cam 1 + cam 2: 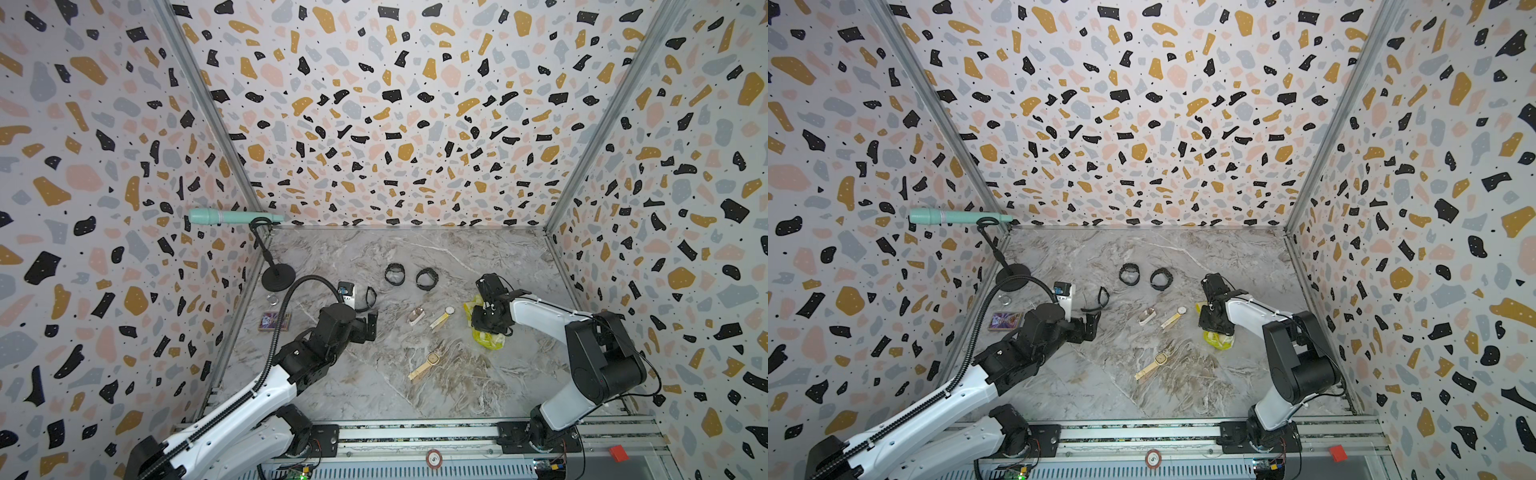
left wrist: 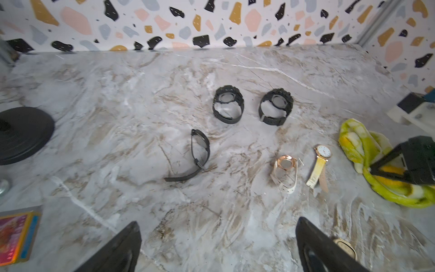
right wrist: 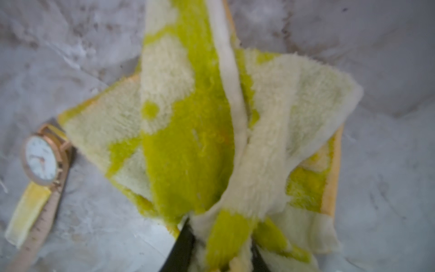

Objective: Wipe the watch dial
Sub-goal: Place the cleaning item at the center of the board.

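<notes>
My right fingers (image 3: 183,245) pinch the cloth (image 3: 188,141); my left fingers (image 2: 117,249) stand wide and empty. The watch (image 1: 449,311) lies on the bench (image 1: 374,249) at the cloth's nine o'clock (a gold watch (image 1: 432,359) lies at its eight). Cloth grasped, I judge; the wiping is not yet begun.

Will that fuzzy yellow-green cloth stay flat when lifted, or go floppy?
Probably floppy: the cloth folds and bunches where the right tool pinches it. Likely light, given its fluffy pile. That fuzz should also resist slipping.
</notes>
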Robot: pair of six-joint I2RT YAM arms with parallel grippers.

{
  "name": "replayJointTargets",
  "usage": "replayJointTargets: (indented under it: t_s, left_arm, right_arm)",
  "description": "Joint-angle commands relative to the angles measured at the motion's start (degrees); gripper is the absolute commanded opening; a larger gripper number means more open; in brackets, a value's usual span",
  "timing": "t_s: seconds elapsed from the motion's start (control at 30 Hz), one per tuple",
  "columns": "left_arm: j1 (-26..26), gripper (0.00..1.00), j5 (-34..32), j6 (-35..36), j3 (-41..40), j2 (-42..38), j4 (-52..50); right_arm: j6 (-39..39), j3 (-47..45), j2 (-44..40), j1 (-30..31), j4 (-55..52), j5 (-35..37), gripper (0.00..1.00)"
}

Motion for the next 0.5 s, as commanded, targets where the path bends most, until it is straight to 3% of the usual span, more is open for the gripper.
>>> replayJointTargets:
  t_s: [0.0, 0.23, 0.47]
  left_arm:
    - [0.77, 1.00, -5.97, -1.21, -1.04, -1.57, -1.52]
    - [2.59, 1.00, -14.79, -1.98, -1.38, -4.45, -1.43]
    - [5.82, 0.99, -17.91, 1.07, -0.93, -5.67, 0.52]
  right_arm:
    - [-0.37, -0.08, 0.38, -1.12, -0.77, 2.13, 0.01]
    - [-4.19, 10.66, -4.84, -4.73, -4.67, 2.90, 0.00]
    - [-8.55, 22.59, 0.64, -10.86, -2.47, 0.83, 0.00]
